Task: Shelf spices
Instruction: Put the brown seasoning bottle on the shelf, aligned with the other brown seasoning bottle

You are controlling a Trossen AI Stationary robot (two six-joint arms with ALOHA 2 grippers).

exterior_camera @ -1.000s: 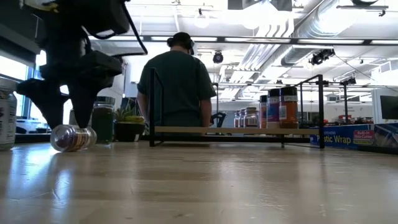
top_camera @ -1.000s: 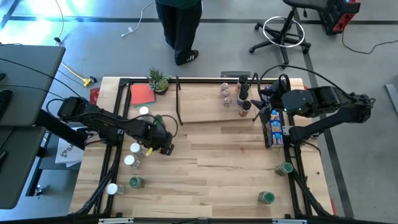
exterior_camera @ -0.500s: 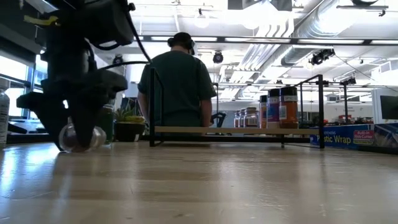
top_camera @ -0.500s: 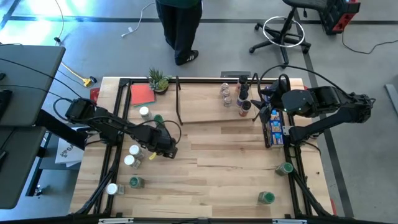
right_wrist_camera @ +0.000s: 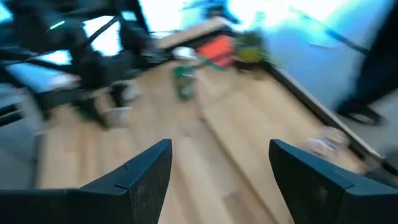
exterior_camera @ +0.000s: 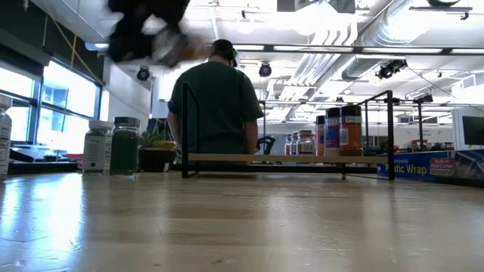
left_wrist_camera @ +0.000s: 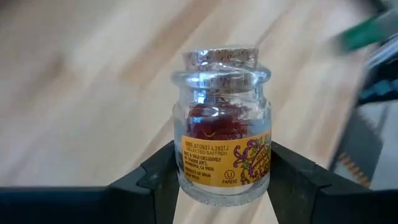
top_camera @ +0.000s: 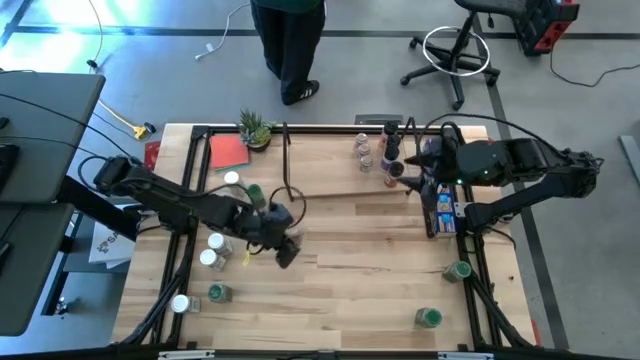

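Left gripper (left_wrist_camera: pixel 221 177) was clamped on a small clear glass jar with a cork stopper and a yellow label (left_wrist_camera: pixel 222 124), red threads visible inside; your two dark fingers (left_wrist_camera: pixel 155 180) pressed against the jar's two sides near its base, the jar upright between them. In the high view your left gripper (top_camera: pixel 282 243) stood over bare wood near the counter's middle, left of centre; in the low view it showed blurred, raised well above the light wooden counter (top_camera: pixel 370 250) with a pale jar in it (exterior_camera: pixel 168 47).

Right gripper (right_wrist_camera: pixel 217 177) had its fingers spread wide with nothing between them. In the high view it sat at the right end of the low light-wood shelf with the thin black frame (top_camera: pixel 340 190), beside the long blue box (top_camera: pixel 441 205).

Spice jars noted:
- On the shelf's right end, a cluster of small jars (top_camera: pixel 378 158), some clear, some dark-topped; the low view showed two orange-brown ones (exterior_camera: pixel 350 130) standing upright there.
- Left side of the counter: white-topped jars (top_camera: pixel 212 250), one near the left edge (top_camera: pixel 180 303), a green-topped jar (top_camera: pixel 217 292), and two more near the shelf's left rail (top_camera: pixel 240 185).
- Right side, near the front: two green-topped jars (top_camera: pixel 458 270) and (top_camera: pixel 429 318).

Small green potted plant (top_camera: pixel 255 128) and a red card (top_camera: pixel 228 151) lay at the far left corner. A person in a dark green top (exterior_camera: pixel 215 106) stood beyond the counter, back turned.
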